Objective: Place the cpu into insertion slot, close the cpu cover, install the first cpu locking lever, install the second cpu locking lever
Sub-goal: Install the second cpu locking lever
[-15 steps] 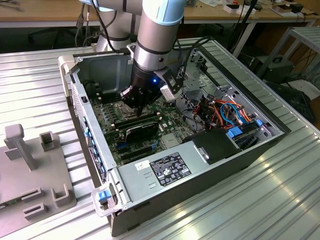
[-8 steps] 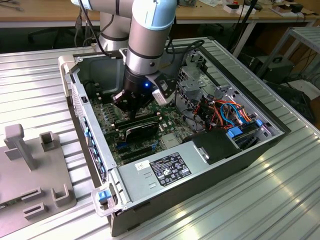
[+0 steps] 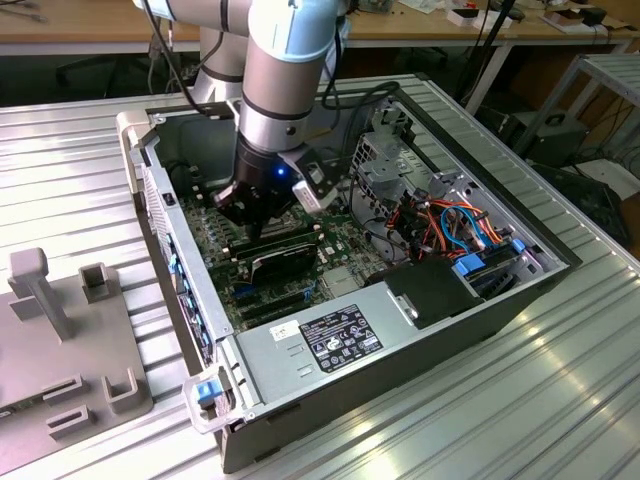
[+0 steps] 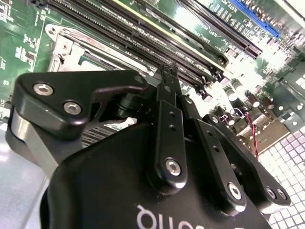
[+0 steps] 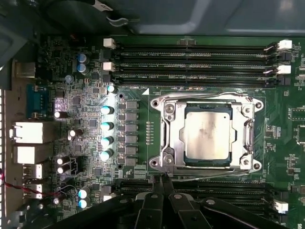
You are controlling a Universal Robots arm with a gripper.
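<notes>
Two black fingers [image 5: 162,191] of the gripper [image 5: 163,181] are pressed together, clenched on nothing, just beside one edge of the slot [image 5: 164,131]. The cpu [image 5: 206,135] lies flat in the slot, its silvery top showing through the window of the closed cover [image 5: 174,138], apart from the fingertips.

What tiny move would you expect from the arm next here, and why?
Likely nudge the shut gripper toward the near edge of the insertion slot, to work on the locking levers. The cpu already sits inside with the cpu cover flat over it; whether they are latched I cannot tell.
</notes>
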